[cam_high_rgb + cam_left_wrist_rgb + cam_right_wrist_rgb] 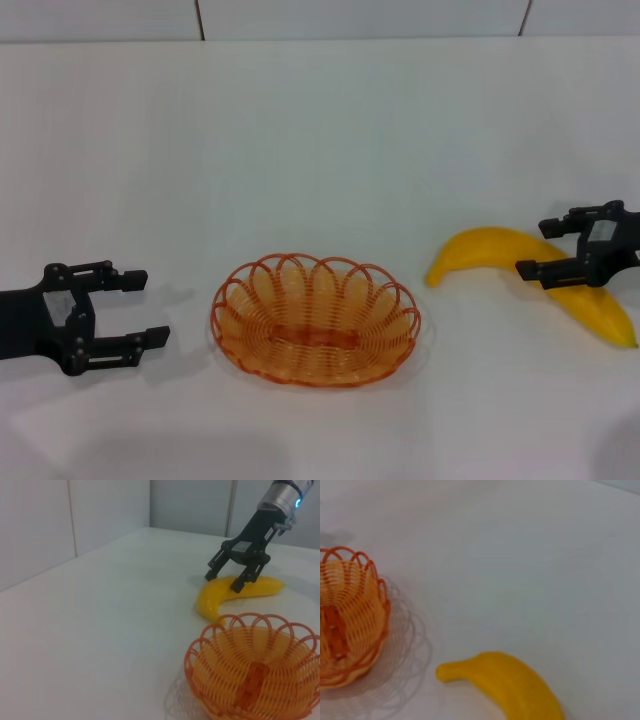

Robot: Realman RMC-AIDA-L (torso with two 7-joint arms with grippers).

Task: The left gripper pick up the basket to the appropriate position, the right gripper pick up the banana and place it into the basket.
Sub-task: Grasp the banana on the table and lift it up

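Basket (315, 320), one; banana (500, 252), one; grippers, two, both open-jawed.

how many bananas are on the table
1. The banana lies on the white table, to the right of the basket and apart from it, with the right claw open over its middle. None lies in the basket.

Right gripper (549, 246) hides the banana (500, 255) mid-section beneath it; contact cannot be told. Right wrist view: banana cut by frame edge, basket (350, 625) half out. Left gripper (140, 306) arm cropped.
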